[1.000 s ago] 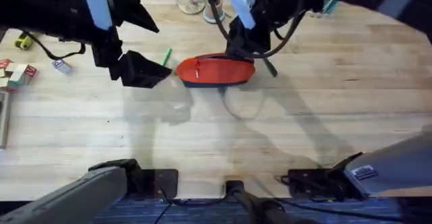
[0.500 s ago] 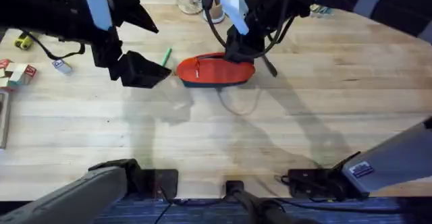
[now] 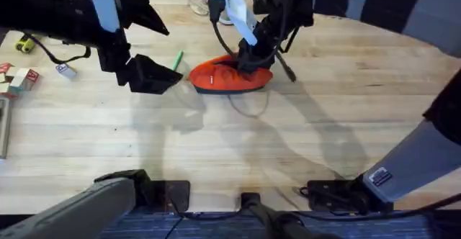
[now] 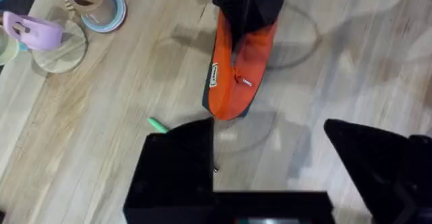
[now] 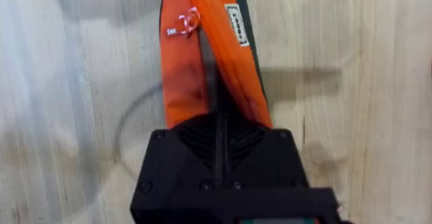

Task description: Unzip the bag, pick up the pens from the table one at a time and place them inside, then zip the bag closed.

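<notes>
1. Right gripper (image 3: 247,57) is shut and pushed down into the open top of the oblong orange-red fabric pouch w/ dark blue bottom (image 3: 229,75), at the pouch's right end; fingers pressed together in the opening in the right wrist view.
2. Vs 1 s ago: the right arm has moved down, and the pouch top now bunches up under the gripper.
3. Left gripper (image 3: 155,75) is spread, unmoved, left of the pouch.
4. Light green pen (image 3: 177,60) lies just beside the left gripper; black pen (image 3: 287,69) right of the right gripper, on the light-wood plank table (image 3: 346,109).
</notes>
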Action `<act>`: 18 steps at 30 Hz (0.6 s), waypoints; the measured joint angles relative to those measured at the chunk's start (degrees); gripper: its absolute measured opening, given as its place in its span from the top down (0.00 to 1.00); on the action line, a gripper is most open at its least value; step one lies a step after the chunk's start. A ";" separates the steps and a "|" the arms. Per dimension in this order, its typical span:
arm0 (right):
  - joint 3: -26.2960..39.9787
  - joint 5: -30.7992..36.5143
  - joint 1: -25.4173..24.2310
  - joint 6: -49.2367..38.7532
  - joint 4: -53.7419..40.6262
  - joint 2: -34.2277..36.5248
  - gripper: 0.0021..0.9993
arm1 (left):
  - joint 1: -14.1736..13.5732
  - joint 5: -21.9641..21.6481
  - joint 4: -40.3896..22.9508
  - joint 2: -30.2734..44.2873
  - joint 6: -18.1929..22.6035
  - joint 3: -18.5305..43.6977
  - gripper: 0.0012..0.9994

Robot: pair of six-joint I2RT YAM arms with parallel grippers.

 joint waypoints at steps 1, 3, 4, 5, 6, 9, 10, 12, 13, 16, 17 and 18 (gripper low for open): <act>0.00 0.00 0.00 -0.02 0.04 0.00 0.97 | 0.00 0.00 0.00 0.00 0.00 0.00 0.01; 0.00 0.00 0.00 -0.02 0.39 0.00 0.92 | 0.00 0.00 0.00 0.00 0.00 0.00 0.01; 0.00 -0.02 0.00 -0.04 0.44 0.00 0.87 | 0.00 0.00 0.00 0.00 0.00 0.00 0.01; 0.00 0.00 0.00 0.00 0.44 0.00 0.76 | 0.00 0.00 0.00 0.00 0.00 0.00 0.01; 0.00 0.01 0.00 -0.02 0.47 0.00 0.62 | 0.00 0.00 0.00 0.00 0.00 0.00 0.01; 0.00 0.02 0.00 -0.03 0.59 0.00 0.18 | 0.00 0.00 0.00 0.00 0.00 0.00 0.01; 0.00 0.02 0.01 -0.17 0.59 0.00 0.05 | 0.00 0.00 0.00 0.00 0.00 0.00 0.01; 0.00 -0.01 0.00 -0.32 0.56 0.00 0.01 | 0.00 0.00 0.00 0.00 0.00 0.00 0.01; 0.00 -0.02 0.01 -0.31 0.55 0.00 0.00 | 0.00 0.00 0.00 0.00 0.00 0.00 0.01; 0.00 -0.02 0.02 -0.33 0.54 0.00 0.00 | 0.00 0.00 0.00 0.00 0.00 0.00 0.01; 0.00 -0.02 0.02 -0.33 0.55 0.00 0.00 | 0.00 0.00 0.00 0.00 0.00 0.00 0.01; 0.00 -0.02 0.02 -0.31 0.55 0.00 0.00 | 0.00 0.00 0.00 0.00 0.00 0.00 0.01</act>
